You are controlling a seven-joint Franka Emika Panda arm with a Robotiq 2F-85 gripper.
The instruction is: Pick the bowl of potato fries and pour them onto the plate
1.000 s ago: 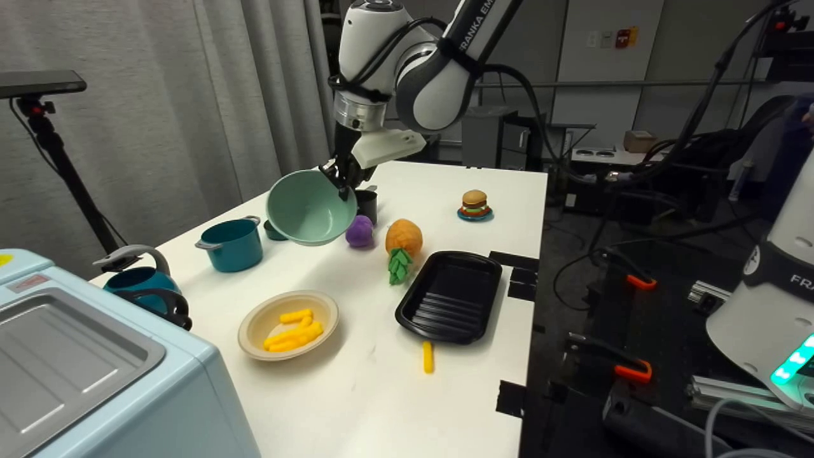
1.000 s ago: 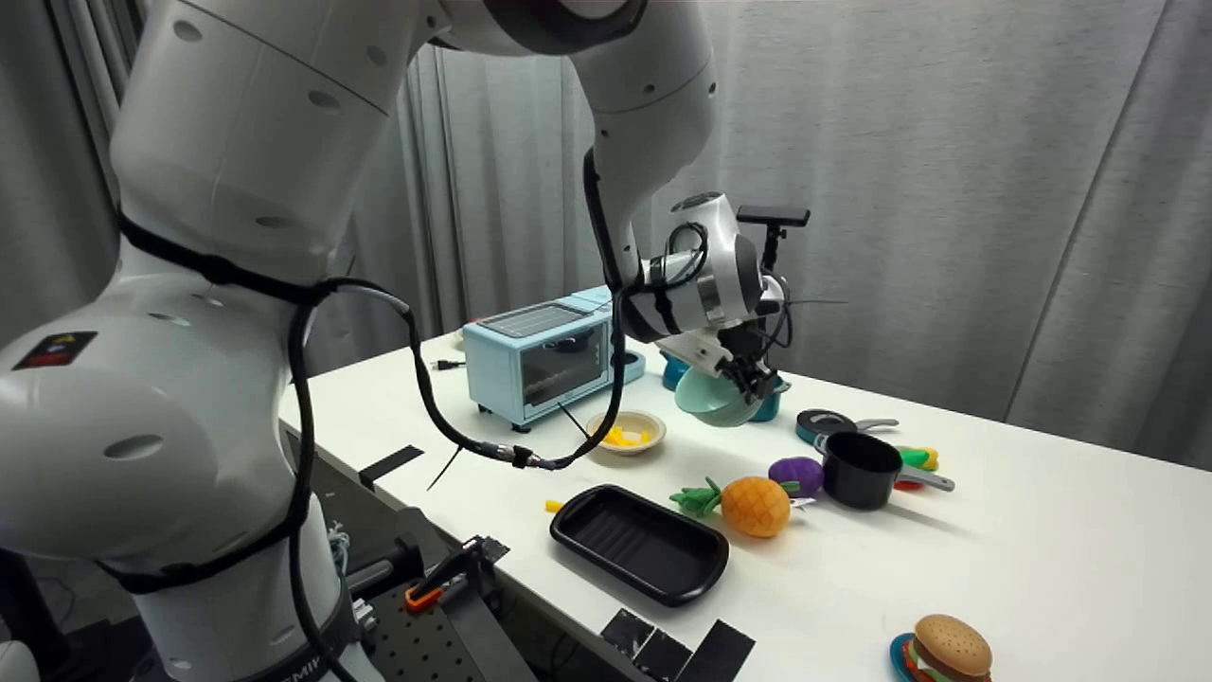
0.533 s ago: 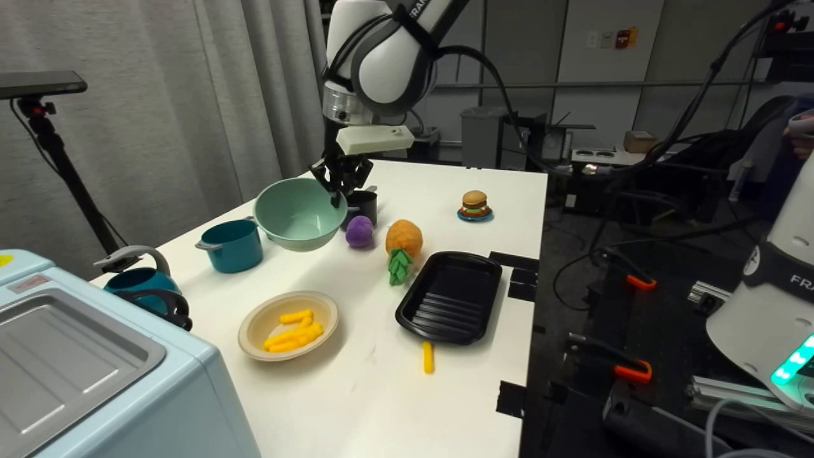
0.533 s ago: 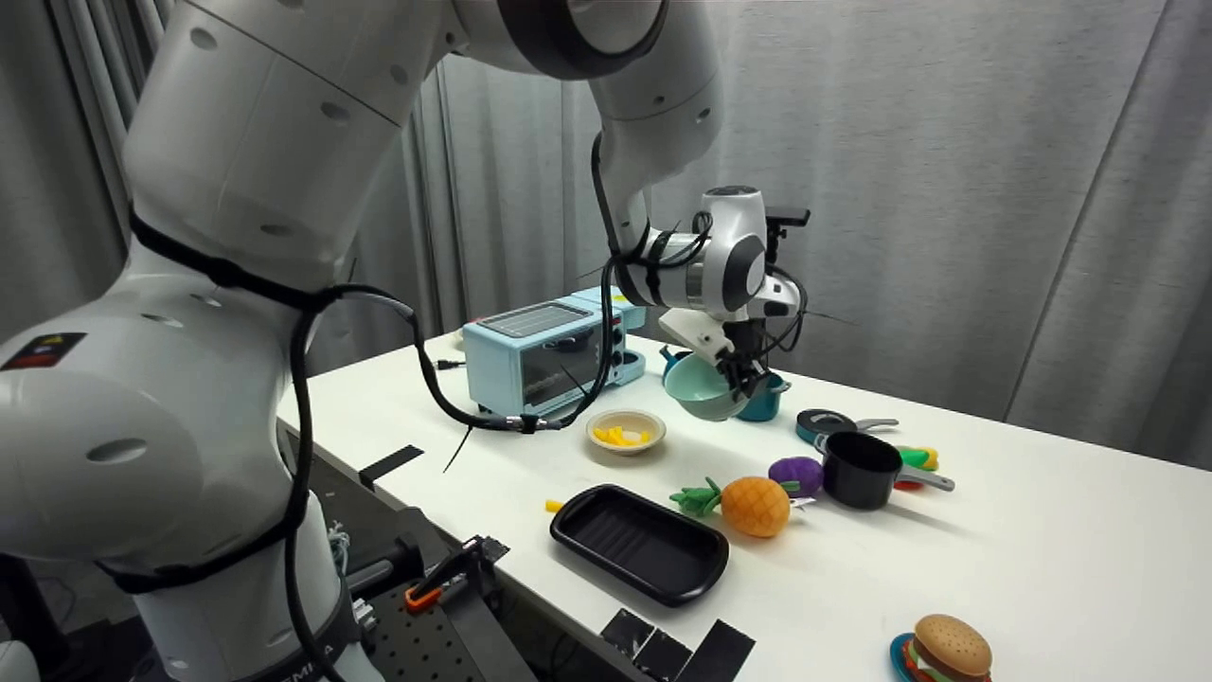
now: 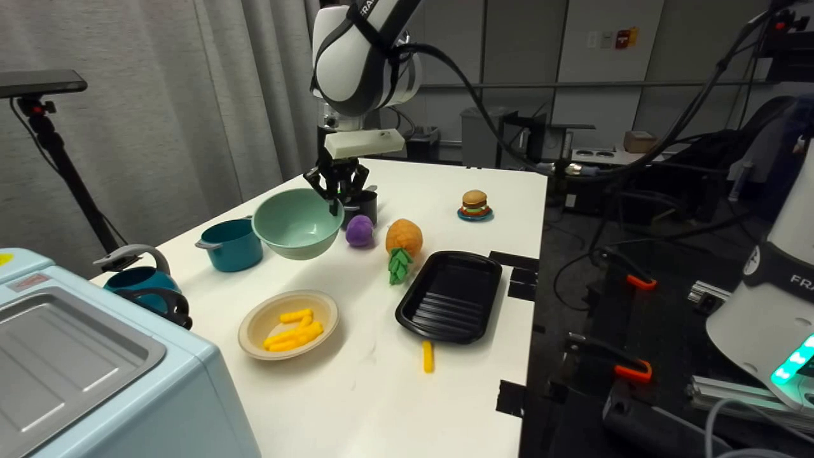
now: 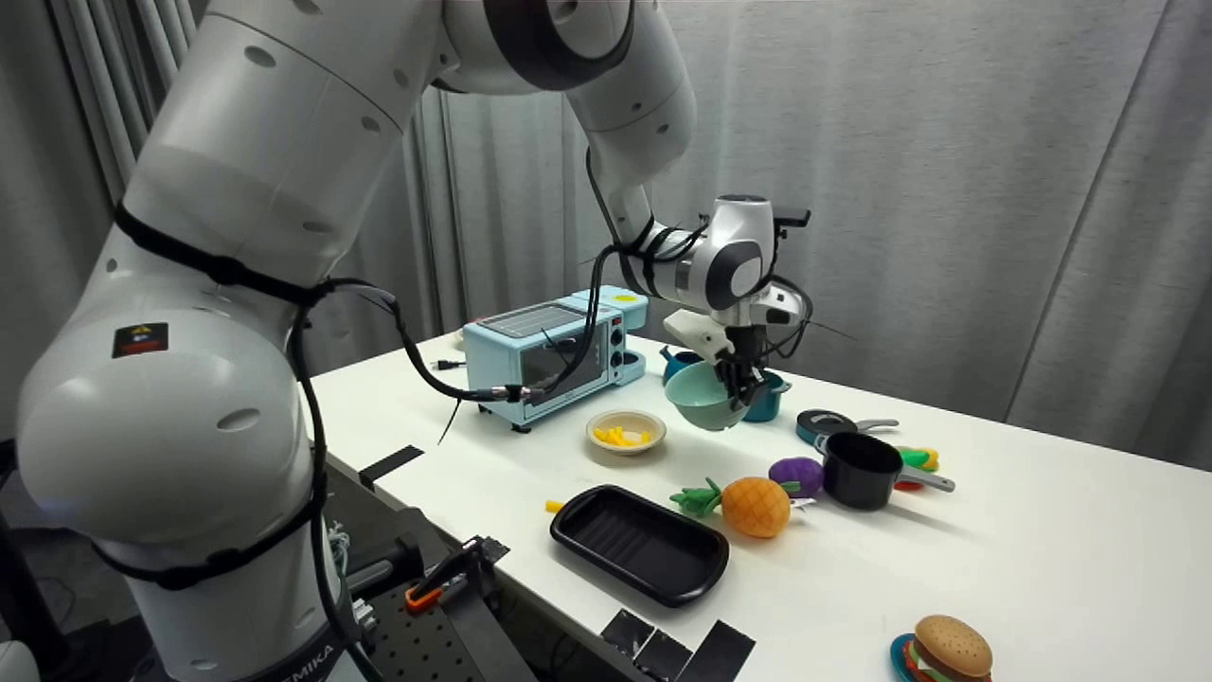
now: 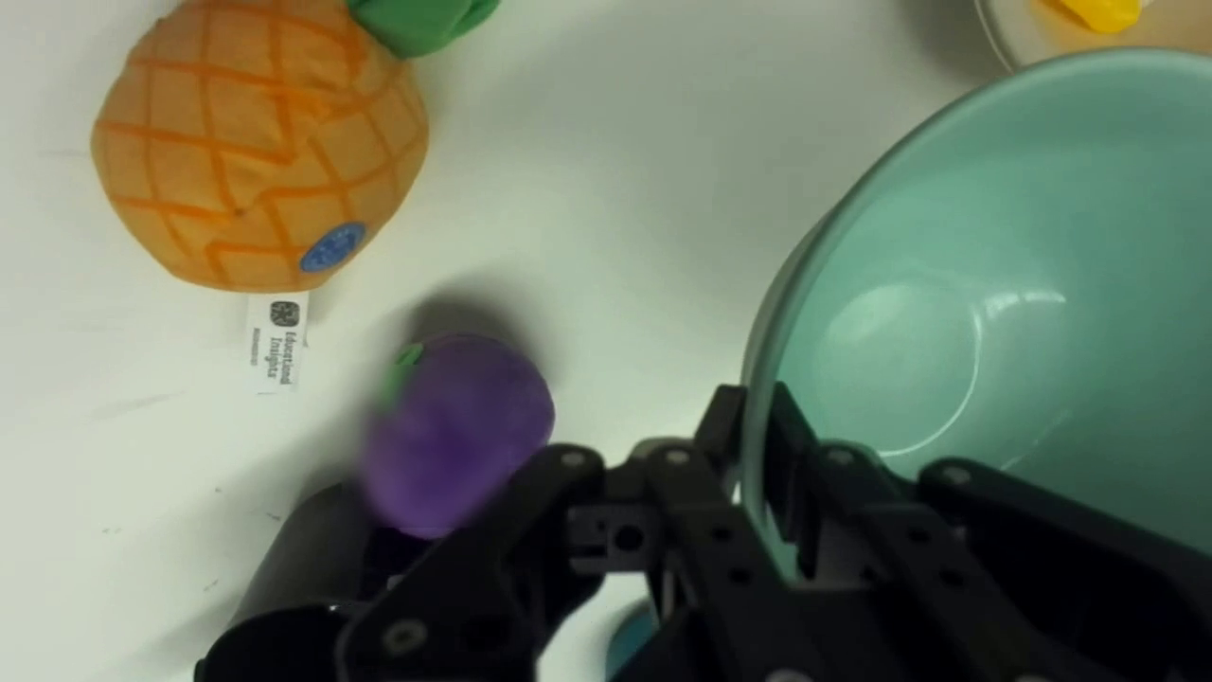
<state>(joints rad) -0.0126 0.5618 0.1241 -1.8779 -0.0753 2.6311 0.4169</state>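
I counted one mint-green bowl (image 7: 1004, 275) and one cream plate (image 5: 259, 317), with potato fries (image 5: 294, 337) heaped in the plate. I put that heap at about four, though the pieces overlapped and I could not be certain of the number. One loose fry (image 5: 428, 357) lay on the white table (image 5: 381, 407), just beside the end of the one black tray (image 5: 453, 296). I also had one toy pineapple (image 6: 755, 507), one purple toy (image 5: 360, 231), one black pot (image 6: 860, 471), one teal pot (image 5: 234, 247), one teal kettle (image 5: 137, 280), one frying pan (image 6: 822, 426), one toy burger (image 5: 474, 202) and one light-blue toaster oven (image 5: 121, 381).

My gripper (image 7: 757, 417) was pinching the bowl by its rim; the wrist view gave me one fingertip (image 7: 792, 440) inside the wall and one outside. From there the bowl spread off to the right of that view, its smooth inside showing. In both exterior views it hung tilted, clear of the table, below the gripper and to one side. The plate rested on the table across the bowl from the gripper, and my wrist view caught only an edge of it, top right, past the bowl's rim.
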